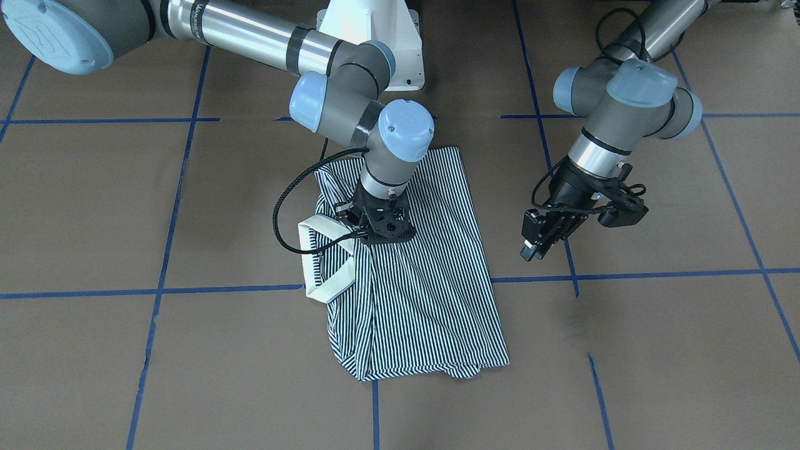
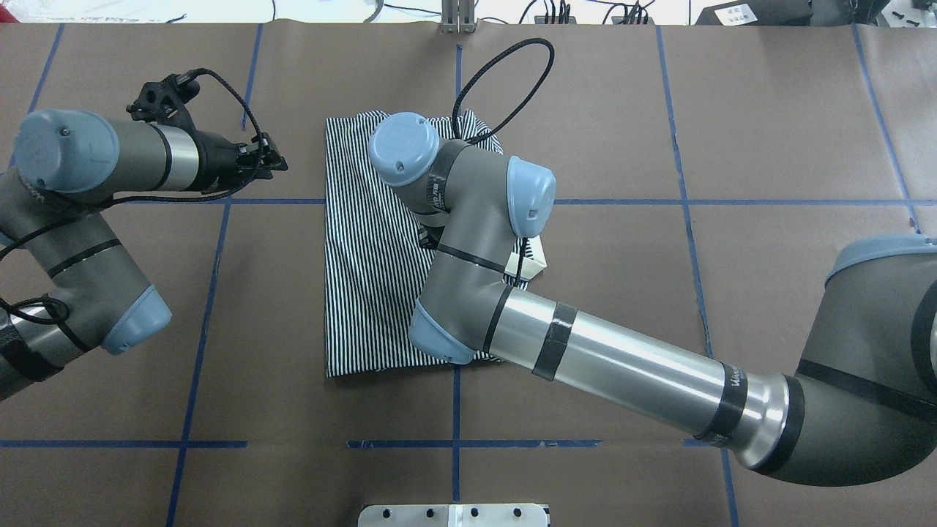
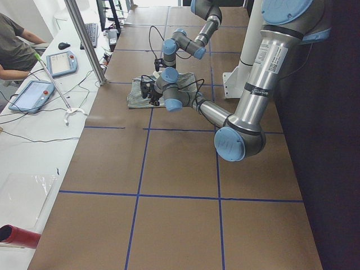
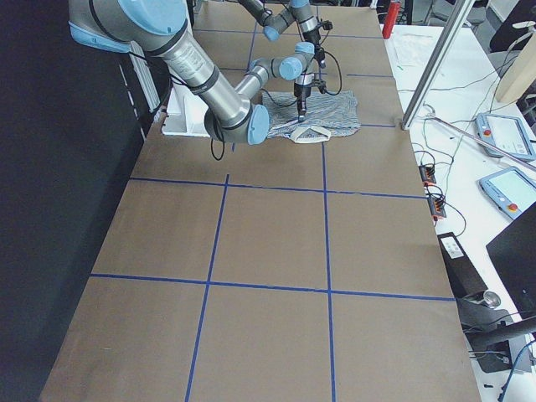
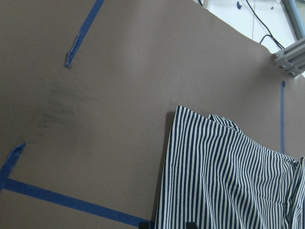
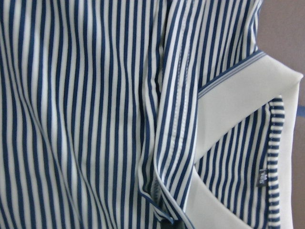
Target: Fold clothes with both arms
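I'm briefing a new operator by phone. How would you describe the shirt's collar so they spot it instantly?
On the brown paper-covered table gridded with blue tape, a navy-and-white striped polo shirt lies near the middle under the right arm's black end effector. At the shirt's edge beside that end effector sits the collar, the only plain cream band among the stripes.

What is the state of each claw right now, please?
Left claw: partly open, empty, off the shirt.
Right claw: on the shirt near its collar; closed.

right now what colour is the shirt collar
Cream collar, clearest in the right wrist view.
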